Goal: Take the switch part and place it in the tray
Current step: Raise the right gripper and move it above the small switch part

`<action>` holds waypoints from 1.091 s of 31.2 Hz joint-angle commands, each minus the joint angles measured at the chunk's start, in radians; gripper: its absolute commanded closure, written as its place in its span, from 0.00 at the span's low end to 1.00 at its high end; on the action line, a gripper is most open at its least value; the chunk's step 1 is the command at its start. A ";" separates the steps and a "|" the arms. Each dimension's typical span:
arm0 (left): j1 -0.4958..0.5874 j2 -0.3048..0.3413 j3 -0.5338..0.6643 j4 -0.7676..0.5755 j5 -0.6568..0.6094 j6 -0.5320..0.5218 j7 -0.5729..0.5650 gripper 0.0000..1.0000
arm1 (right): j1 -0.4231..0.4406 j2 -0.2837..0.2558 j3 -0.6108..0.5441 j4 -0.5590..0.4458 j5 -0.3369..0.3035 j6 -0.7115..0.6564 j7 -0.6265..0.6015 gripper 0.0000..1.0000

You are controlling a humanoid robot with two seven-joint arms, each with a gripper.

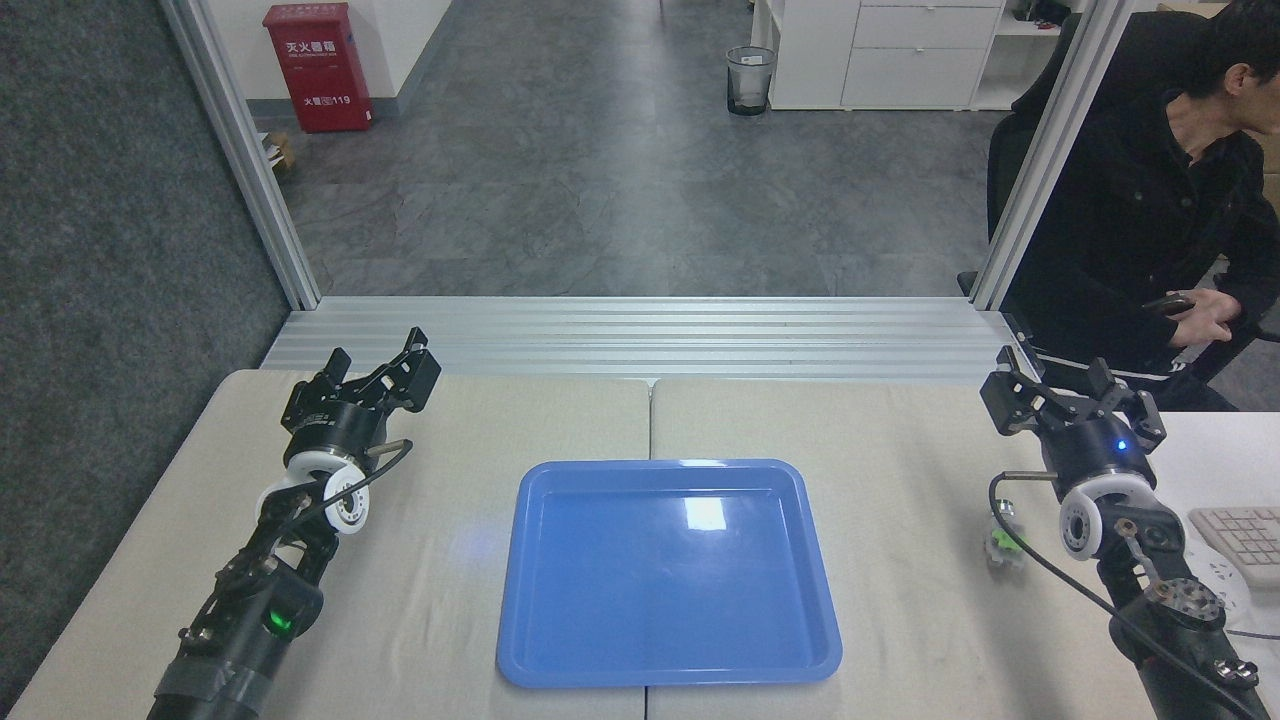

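The glossy blue tray (668, 572) lies at the table's middle front with nothing in it. The switch part (1003, 540), small with a green block, lies on the table right of the tray, close beside my right arm and partly behind its black cable. My right gripper (1060, 385) hovers at the far right, beyond the switch part, its fingers spread open and holding nothing. My left gripper (375, 365) is raised near the far left of the table, also open and holding nothing.
A white keyboard (1245, 535) sits at the right edge. A person in black sits beyond the table's far right corner. An aluminium rail (640, 335) runs along the table's far edge. A seam splits the table top down the middle.
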State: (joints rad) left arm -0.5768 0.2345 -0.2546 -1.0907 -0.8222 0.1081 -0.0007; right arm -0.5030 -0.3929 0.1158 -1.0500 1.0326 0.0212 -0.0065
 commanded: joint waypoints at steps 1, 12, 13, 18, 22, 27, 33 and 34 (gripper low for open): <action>0.000 0.002 -0.002 0.002 -0.006 0.005 -0.001 0.00 | -0.043 -0.011 -0.030 -0.012 -0.011 -0.006 0.002 0.02; 0.000 0.000 0.000 0.000 0.000 0.001 0.002 0.00 | -0.089 -0.012 -0.028 -0.012 -0.008 -0.006 0.003 0.01; 0.000 0.000 0.000 0.000 0.000 0.001 0.002 0.00 | -0.089 -0.012 -0.027 -0.012 -0.008 -0.007 0.003 0.02; 0.000 -0.001 0.000 0.000 0.000 0.001 0.002 0.00 | -0.094 -0.012 0.028 -0.012 -0.006 -0.023 0.003 0.01; 0.000 -0.001 0.000 0.000 0.000 0.001 0.002 0.00 | -0.115 -0.006 0.033 -0.012 -0.005 -0.023 0.003 0.01; 0.000 0.000 0.000 0.000 0.000 0.001 0.002 0.00 | -0.132 -0.010 0.051 -0.012 -0.003 -0.023 0.003 0.01; 0.000 -0.001 0.000 0.000 0.000 0.001 0.002 0.00 | -0.129 -0.011 0.090 -0.015 0.006 -0.023 -0.004 0.01; 0.000 -0.001 0.000 0.000 0.000 0.001 0.002 0.00 | -0.128 -0.007 0.088 -0.024 0.007 -0.021 -0.009 0.02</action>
State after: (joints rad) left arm -0.5768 0.2343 -0.2547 -1.0906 -0.8223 0.1081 0.0021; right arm -0.6206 -0.4016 0.1455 -1.0607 1.0304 -0.0021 -0.0063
